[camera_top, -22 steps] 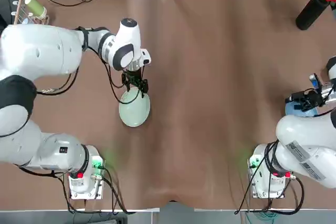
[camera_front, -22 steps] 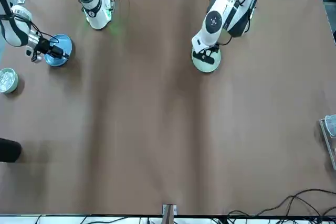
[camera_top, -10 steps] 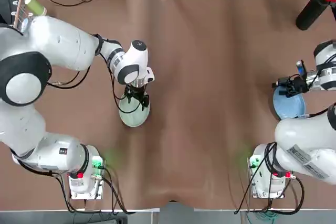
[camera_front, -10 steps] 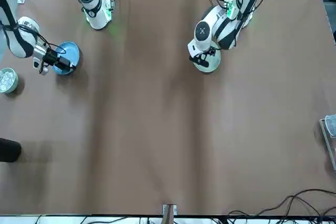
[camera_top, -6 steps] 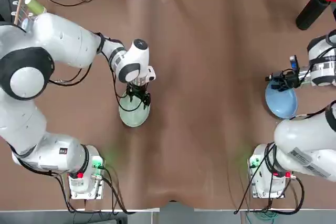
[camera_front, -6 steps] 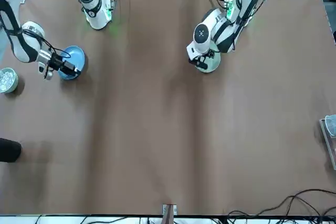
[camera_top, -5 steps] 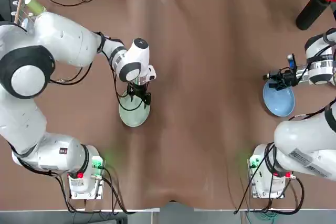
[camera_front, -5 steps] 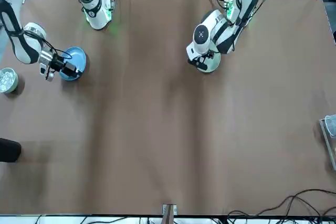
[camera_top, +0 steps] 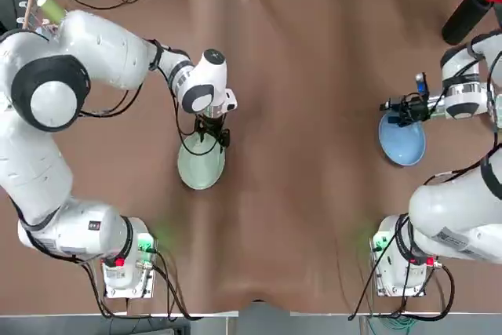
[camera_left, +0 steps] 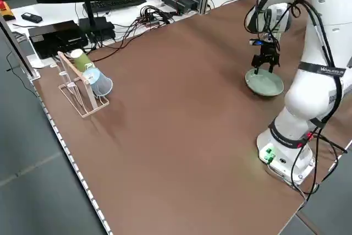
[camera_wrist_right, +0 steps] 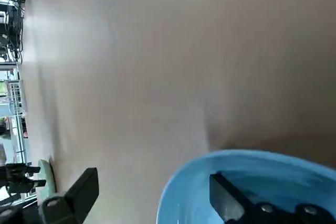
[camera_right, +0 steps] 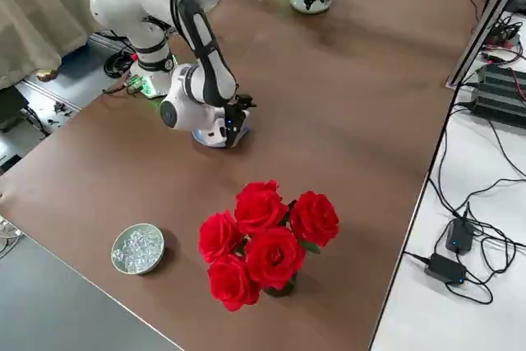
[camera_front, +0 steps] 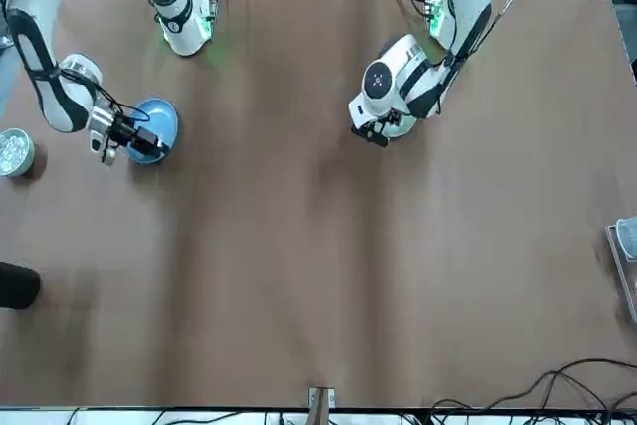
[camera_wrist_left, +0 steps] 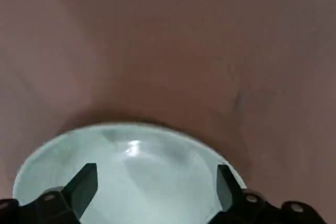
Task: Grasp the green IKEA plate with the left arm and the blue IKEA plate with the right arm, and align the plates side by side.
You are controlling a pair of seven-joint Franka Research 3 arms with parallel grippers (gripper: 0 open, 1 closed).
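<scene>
The left arm (camera_top: 102,45) reaches over the brown bench (camera_top: 314,76), its tool (camera_top: 212,136) pointing down, fingers spread across the far rim of the green IKEA plate (camera_top: 201,169) lying flat. The right arm (camera_top: 471,92) bends inward, its tool (camera_top: 396,107) level, fingers straddling the blue IKEA plate (camera_top: 403,142)'s rim, well apart from the green one.

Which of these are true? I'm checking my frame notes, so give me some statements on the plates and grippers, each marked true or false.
The green IKEA plate touches the blue IKEA plate. False: they lie far apart on the table.
The left gripper is at the green IKEA plate's rim, fingers open. True.
The roses stand between the plates. False: they stand near the table's edge, beyond the blue IKEA plate.
The right gripper straddles the blue IKEA plate's rim. True.
</scene>
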